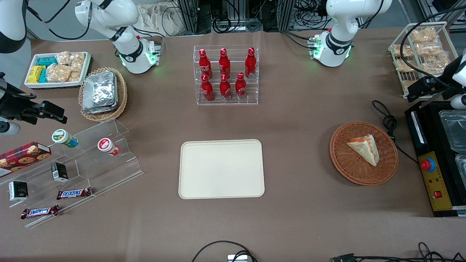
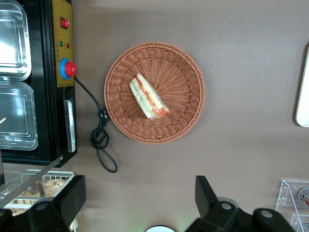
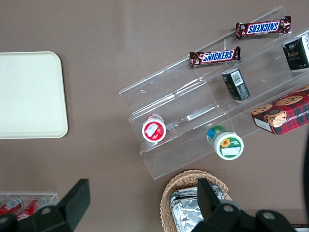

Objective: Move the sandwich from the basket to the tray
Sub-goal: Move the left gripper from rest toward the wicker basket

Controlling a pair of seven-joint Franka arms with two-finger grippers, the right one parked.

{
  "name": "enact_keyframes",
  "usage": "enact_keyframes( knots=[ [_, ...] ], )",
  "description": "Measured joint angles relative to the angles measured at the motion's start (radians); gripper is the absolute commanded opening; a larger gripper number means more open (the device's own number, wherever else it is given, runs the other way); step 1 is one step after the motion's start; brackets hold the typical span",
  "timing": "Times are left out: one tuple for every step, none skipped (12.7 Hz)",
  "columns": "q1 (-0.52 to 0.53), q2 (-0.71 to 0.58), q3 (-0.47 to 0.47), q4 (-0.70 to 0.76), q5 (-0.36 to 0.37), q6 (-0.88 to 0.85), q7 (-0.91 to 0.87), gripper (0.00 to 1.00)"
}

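The sandwich [image 1: 365, 147], a white bread wedge with red, orange and green filling, lies in the reddish-brown wicker basket [image 1: 342, 163] toward the working arm's end of the table. In the left wrist view the sandwich [image 2: 148, 96] lies near the middle of the basket [image 2: 183, 72]. The cream tray [image 1: 221, 168] lies flat at the table's middle, nothing on it; its edge shows in the left wrist view [image 2: 304, 92]. My left gripper [image 1: 418, 91] hangs high above the table, farther from the front camera than the basket. The gripper [image 2: 140, 193] is open and holds nothing.
A black appliance [image 1: 433, 174] with a red button and steel pans stands beside the basket, its cable [image 1: 389, 122] looped close to the rim. A wire rack of bagged snacks [image 1: 422, 51] stands farther back. A rack of red bottles [image 1: 225, 74] stands above the tray.
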Motion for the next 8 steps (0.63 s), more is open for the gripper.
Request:
enact_keyframes(
  knots=[
    [0.0, 0.001, 0.0, 0.0, 0.0, 0.0, 0.0, 1.0],
    [0.0, 0.002, 0.0, 0.0, 0.0, 0.0, 0.0, 1.0],
    [0.0, 0.003, 0.0, 0.0, 0.0, 0.0, 0.0, 1.0],
    [0.0, 0.005, 0.0, 0.002, 0.0, 0.0, 0.0, 1.0],
    [0.0, 0.012, 0.0, 0.003, 0.0, 0.0, 0.0, 1.0],
    [0.001, 0.019, 0.001, 0.004, 0.0, 0.001, 0.0, 1.0],
    [0.001, 0.026, 0.003, 0.004, 0.0, 0.001, -0.002, 1.0],
    [0.002, 0.036, 0.006, 0.004, 0.0, 0.004, -0.006, 1.0]
  ],
)
